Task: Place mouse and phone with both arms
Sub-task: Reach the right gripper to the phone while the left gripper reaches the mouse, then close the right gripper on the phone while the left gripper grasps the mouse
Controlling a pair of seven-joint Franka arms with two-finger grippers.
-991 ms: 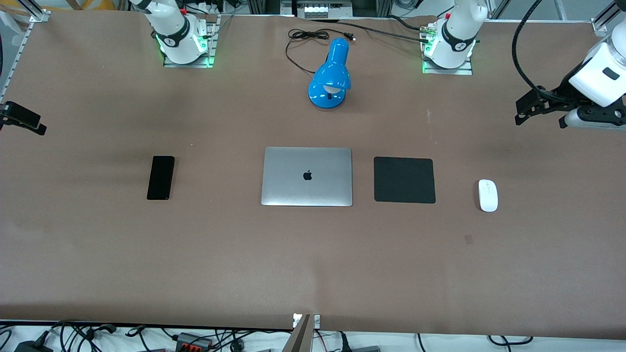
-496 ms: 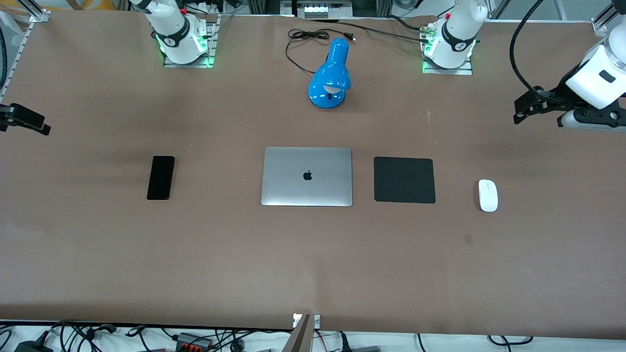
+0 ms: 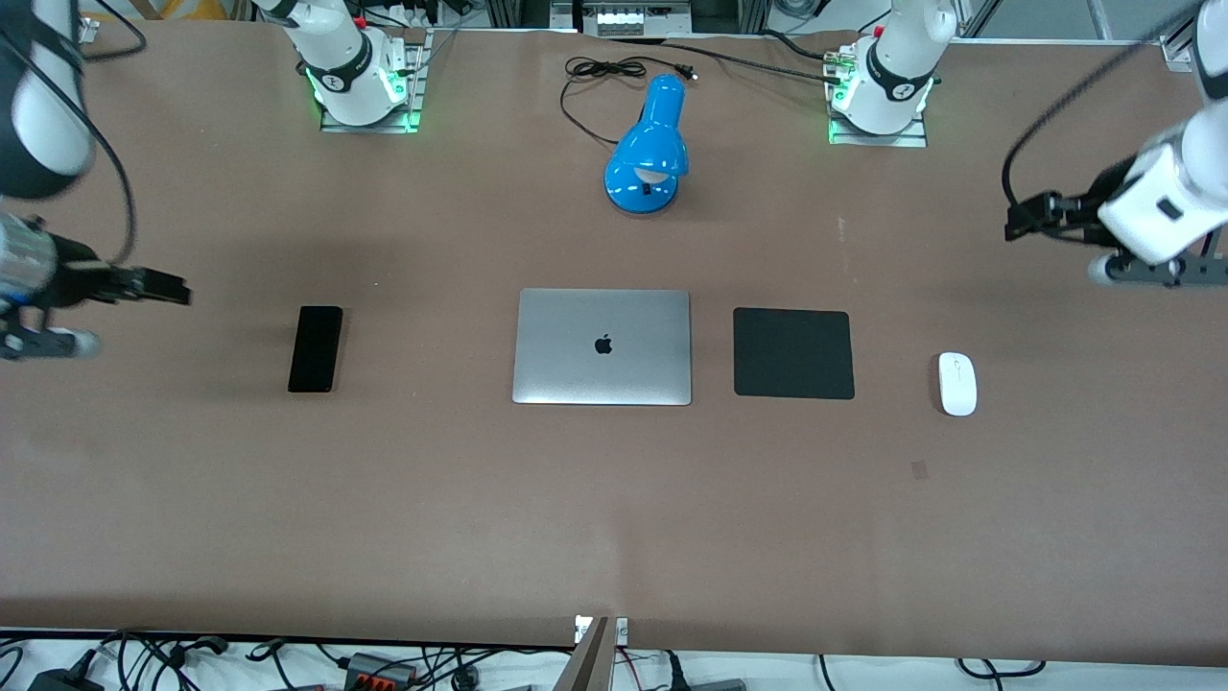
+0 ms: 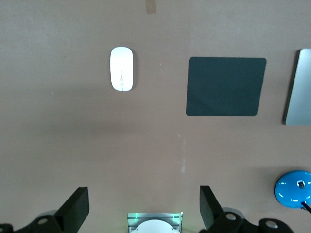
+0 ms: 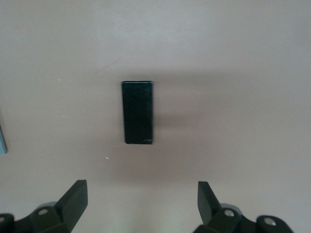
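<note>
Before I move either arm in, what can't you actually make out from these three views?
- Right tool: blurred in the front view; its wrist view cuts off all but the fingertips.
- Left tool: slightly blurred in the front view; its wrist view shows only the finger ends.
- Laptop: cut by the left wrist view's edge.
- Phone: whether it lies face up; the front view shows it plain black too.

Both arms blur in the front view: the right arm [image 3: 38, 106] and the left arm [image 3: 1166, 206] run off the picture's edges. The laptop [image 4: 299, 87] and lamp [image 4: 294, 189] are cut off in the left wrist view.
</note>
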